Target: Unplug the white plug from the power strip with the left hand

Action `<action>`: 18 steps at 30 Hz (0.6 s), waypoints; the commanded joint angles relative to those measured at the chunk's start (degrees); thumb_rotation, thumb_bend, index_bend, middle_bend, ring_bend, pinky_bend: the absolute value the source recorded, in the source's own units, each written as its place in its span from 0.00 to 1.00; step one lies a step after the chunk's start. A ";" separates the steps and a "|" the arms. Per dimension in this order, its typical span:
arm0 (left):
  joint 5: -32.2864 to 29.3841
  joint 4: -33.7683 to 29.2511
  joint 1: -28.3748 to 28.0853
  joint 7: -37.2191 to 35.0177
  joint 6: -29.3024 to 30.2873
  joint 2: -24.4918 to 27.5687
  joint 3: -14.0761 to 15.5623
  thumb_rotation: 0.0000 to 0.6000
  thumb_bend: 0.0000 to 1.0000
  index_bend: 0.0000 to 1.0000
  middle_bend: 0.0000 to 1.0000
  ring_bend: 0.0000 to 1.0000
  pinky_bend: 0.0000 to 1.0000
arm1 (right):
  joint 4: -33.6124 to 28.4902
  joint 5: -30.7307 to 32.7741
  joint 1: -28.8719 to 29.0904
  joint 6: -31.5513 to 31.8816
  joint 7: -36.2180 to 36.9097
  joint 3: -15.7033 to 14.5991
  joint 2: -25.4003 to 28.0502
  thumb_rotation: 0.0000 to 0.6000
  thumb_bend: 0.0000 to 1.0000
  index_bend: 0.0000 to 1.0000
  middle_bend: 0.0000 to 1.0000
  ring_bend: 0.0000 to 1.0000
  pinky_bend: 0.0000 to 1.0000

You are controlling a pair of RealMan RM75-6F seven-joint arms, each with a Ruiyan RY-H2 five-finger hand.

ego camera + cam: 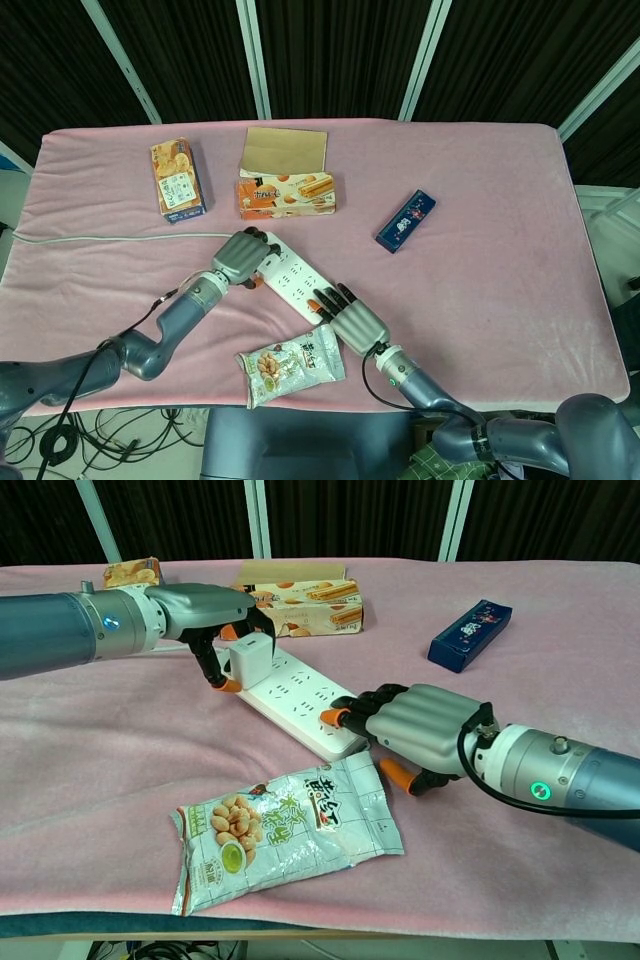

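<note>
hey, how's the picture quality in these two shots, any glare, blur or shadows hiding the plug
Head view: even light and sharp, but the left hand covers most of the white plug. Chest view: closer and sharp, the plug shows plainly between the left hand's fingers on the power strip, with soft shadow beneath the hand; mild glare on the snack bag.

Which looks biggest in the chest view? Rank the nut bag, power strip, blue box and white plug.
1. nut bag, nearest the camera, which flatters it
2. power strip
3. blue box
4. white plug

No legible small print on packaging.
</note>
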 commanded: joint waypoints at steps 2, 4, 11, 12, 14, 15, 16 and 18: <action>6.37 3.30 1.77 -8.69 3.26 -1.64 0.88 1.00 0.64 0.68 0.67 0.24 0.21 | -0.45 0.95 0.26 -0.65 -0.57 0.04 0.39 1.00 0.62 0.05 0.06 0.07 0.06; 7.48 3.77 1.99 -11.10 3.91 -1.89 0.85 1.00 0.64 0.68 0.67 0.24 0.22 | -0.64 1.26 0.35 -0.81 -0.79 0.03 0.53 1.00 0.62 0.05 0.06 0.07 0.06; 7.31 1.93 1.48 -18.37 0.62 -0.14 -0.46 1.00 0.64 0.69 0.67 0.24 0.22 | -1.10 2.29 0.68 -1.36 -1.39 -0.09 0.85 1.00 0.62 0.05 0.06 0.07 0.06; 7.38 1.77 1.40 -18.36 0.57 0.06 -0.57 1.00 0.64 0.69 0.67 0.24 0.22 | -1.12 2.37 0.72 -1.39 -1.48 -0.12 0.89 1.00 0.62 0.05 0.06 0.07 0.06; 7.41 1.37 1.35 -18.49 0.76 0.35 -0.91 1.00 0.64 0.69 0.68 0.25 0.22 | -1.16 2.51 0.78 -1.42 -1.63 -0.14 0.96 1.00 0.62 0.05 0.06 0.07 0.06; 7.55 1.06 1.37 -18.65 1.18 0.49 -1.19 1.00 0.64 0.69 0.68 0.25 0.22 | -1.23 2.61 0.80 -1.40 -1.65 -0.12 1.00 1.00 0.62 0.05 0.06 0.07 0.06; 7.75 0.86 1.47 -18.82 1.76 0.55 -1.41 1.00 0.64 0.69 0.68 0.25 0.22 | -1.31 2.69 0.81 -1.37 -1.68 -0.11 1.05 1.00 0.62 0.05 0.06 0.07 0.06; 8.28 0.68 1.84 -19.39 3.20 0.37 -1.76 1.00 0.64 0.69 0.68 0.25 0.22 | -1.46 2.80 0.87 -1.31 -1.79 -0.16 1.15 1.00 0.62 0.05 0.06 0.07 0.06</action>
